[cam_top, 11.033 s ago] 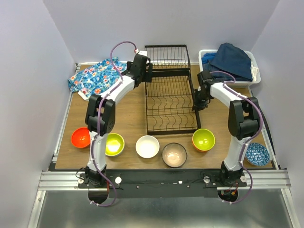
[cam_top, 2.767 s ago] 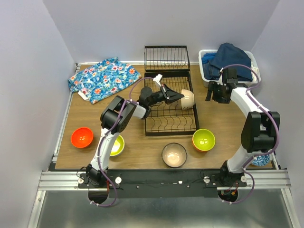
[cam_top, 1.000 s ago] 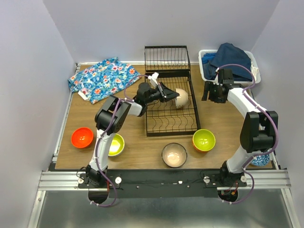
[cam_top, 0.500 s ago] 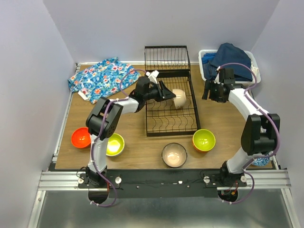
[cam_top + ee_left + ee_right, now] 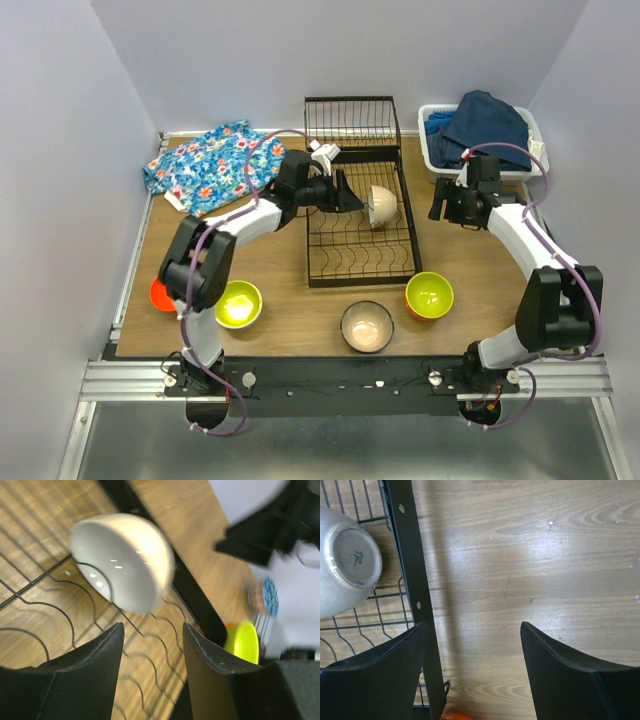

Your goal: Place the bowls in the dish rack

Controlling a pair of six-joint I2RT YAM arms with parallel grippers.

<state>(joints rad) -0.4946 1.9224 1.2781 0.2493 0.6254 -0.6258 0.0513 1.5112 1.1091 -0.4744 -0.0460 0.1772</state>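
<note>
Black fingers of the left gripper point(image 5: 151, 629) stand apart, released, just short of the white bowl point(image 5: 122, 560), which stands on edge among the curved wires by the right edge of the dish rack point(image 5: 409, 555), its foot turned toward the right gripper point(image 5: 474, 626); that one hangs spread, holding nothing, over the table point(image 5: 520, 555) beside the rack. Along the table's near edge sit the yellow-green bowl point(image 5: 239, 304), the beige bowl point(image 5: 367, 326) and the orange bowl point(image 5: 429, 294) with lime inside, the red-orange bowl point(image 5: 157, 295) half hidden behind the left arm point(image 5: 240, 222). A white bin point(image 5: 430, 109) in the far right corner holds blue clothes point(image 5: 485, 125).
</note>
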